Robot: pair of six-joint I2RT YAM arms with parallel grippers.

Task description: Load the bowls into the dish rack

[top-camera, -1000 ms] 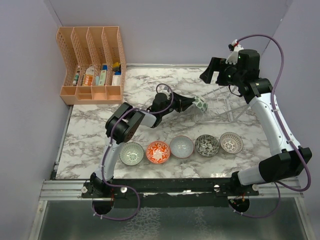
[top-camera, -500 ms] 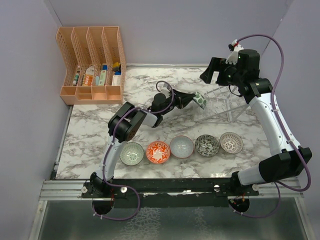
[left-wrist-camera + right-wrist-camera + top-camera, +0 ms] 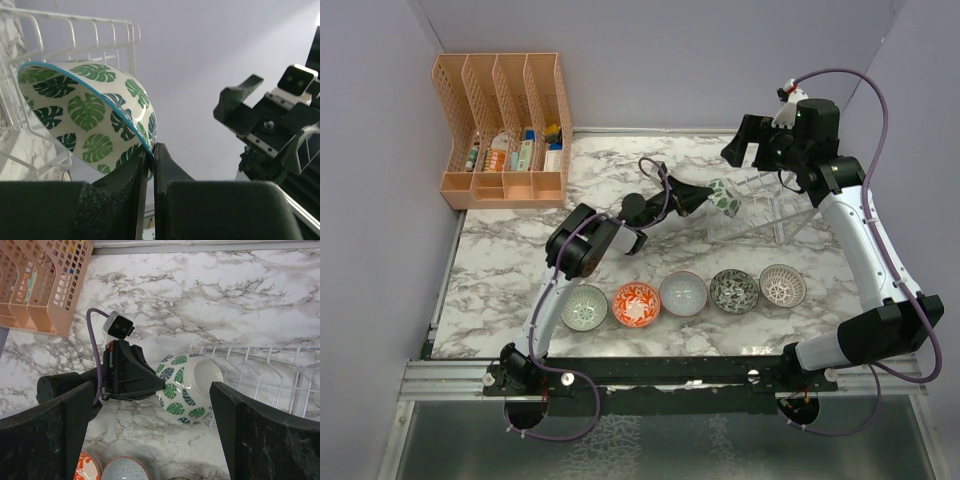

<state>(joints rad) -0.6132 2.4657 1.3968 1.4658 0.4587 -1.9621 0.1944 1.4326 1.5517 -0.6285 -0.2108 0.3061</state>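
Starting from the left side: five bowls sit in a row on the surface (image 3: 510, 280) in front of the dish rack (image 3: 765, 205): pale green bowl (image 3: 584, 307), red-orange bowl (image 3: 636, 304), blue-grey bowl (image 3: 683, 293), speckled bowl (image 3: 734, 290) and lattice bowl (image 3: 782, 285). None are loaded yet. Beyond them, the left fingers (image 3: 172, 172) are clamped on the rim of the green-leaf bowl (image 3: 85, 120), tipped on edge. Over the last second it's been lifted and tilted at the rack's left end and is now in among the first wires, so I'd guess slotting it in comes next. The right fingers (image 3: 265, 435) hang spread apart above the rack's far-left end, holding nothing.
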